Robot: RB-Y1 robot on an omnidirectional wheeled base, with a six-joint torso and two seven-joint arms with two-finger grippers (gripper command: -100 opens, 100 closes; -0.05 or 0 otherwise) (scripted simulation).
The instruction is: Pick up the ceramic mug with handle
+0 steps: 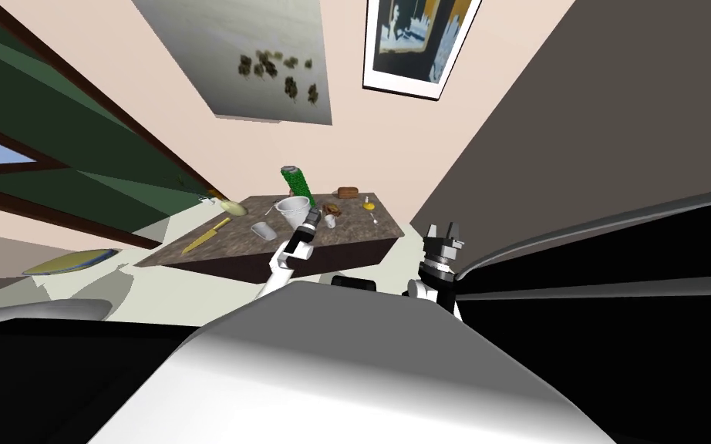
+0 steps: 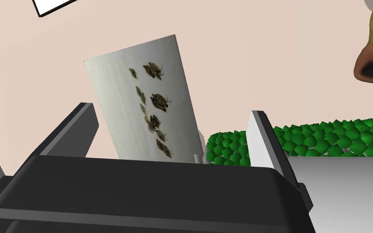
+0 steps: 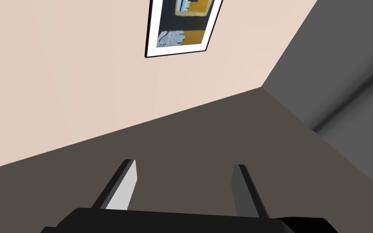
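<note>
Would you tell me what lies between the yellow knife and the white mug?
A small pale grey oblong object lies on the table between knife and mug, in the head view.

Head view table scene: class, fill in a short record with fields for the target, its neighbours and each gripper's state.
target: white round mug, upright on the dark speckled table
behind it: green bumpy cylinder, standing
to its left: yellow knife, lying flat
left gripper: open, close beside the mug, holding nothing
right gripper: open, off past the table's right end, holding nothing
</note>
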